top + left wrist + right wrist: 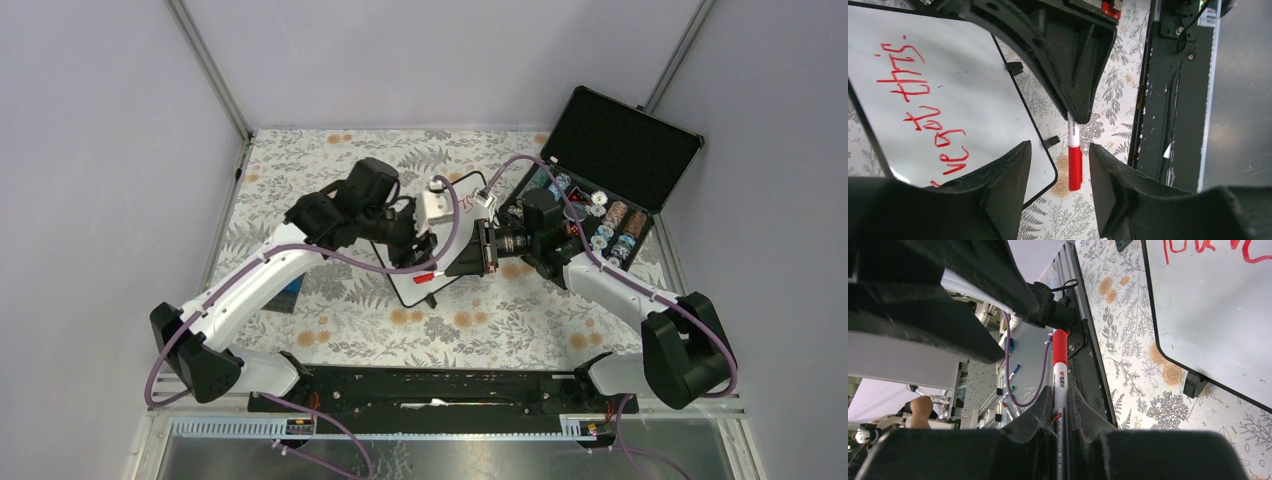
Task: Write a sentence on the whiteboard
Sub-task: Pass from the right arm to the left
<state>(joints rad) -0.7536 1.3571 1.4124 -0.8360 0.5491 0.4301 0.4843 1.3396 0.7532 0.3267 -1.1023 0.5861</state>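
The whiteboard lies flat mid-table, largely hidden under both grippers. In the left wrist view the whiteboard carries the red sentence; "'ve got this." shows there. Its corner fills the upper right of the right wrist view, with a few red strokes. My right gripper is shut on a white marker with a red cap. My left gripper is open, its fingers either side of the capped end, apart from it. From above, the right gripper and left gripper meet over the board's near edge.
An open black hinged case with poker chips stands at the back right. A small blue object lies left of the board. The black base rail runs along the near edge. A floral cloth covers the table.
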